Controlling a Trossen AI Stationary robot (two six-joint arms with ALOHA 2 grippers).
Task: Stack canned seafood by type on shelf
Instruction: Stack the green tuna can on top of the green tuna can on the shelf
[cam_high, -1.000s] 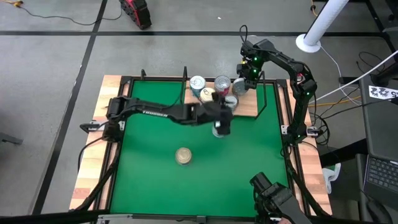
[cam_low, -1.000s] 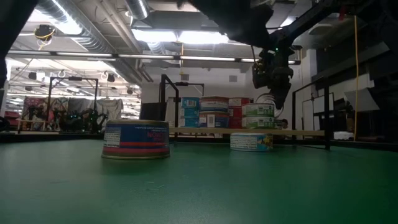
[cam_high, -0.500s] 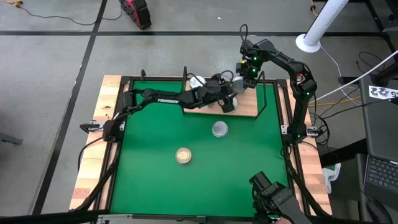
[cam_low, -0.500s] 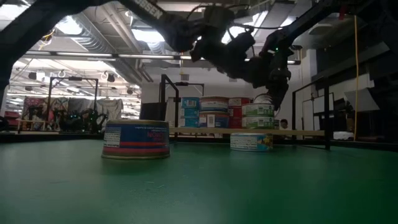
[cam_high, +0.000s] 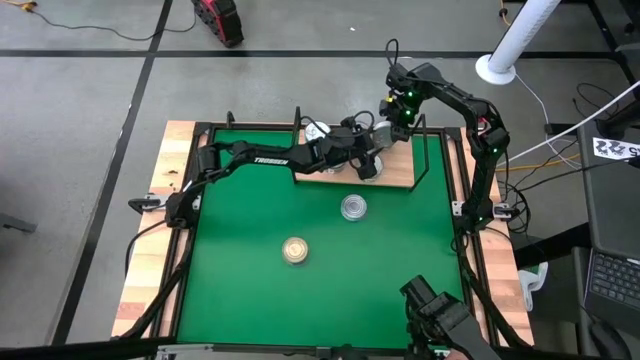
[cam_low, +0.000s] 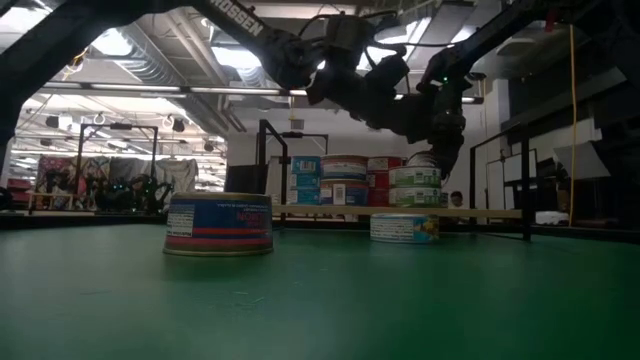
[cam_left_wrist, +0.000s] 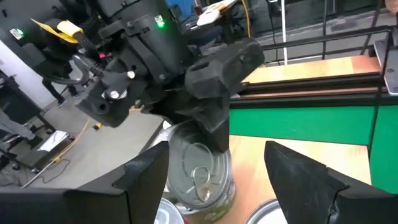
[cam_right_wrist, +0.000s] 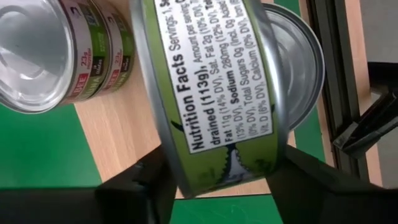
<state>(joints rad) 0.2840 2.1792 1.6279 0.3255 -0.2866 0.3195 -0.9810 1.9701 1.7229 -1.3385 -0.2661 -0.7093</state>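
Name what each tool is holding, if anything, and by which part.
The right tool holds a green-labelled tin, tipped on edge, one finger on each flat face. The left tool is open over a tin on the shelf, holding nothing.

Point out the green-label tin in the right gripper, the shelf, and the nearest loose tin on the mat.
green-label tin (cam_right_wrist: 211, 93), right wrist view, side label.
shelf (cam_high: 405, 172), high view, bare board.
nearest loose tin (cam_low: 219, 224), low view, side label.
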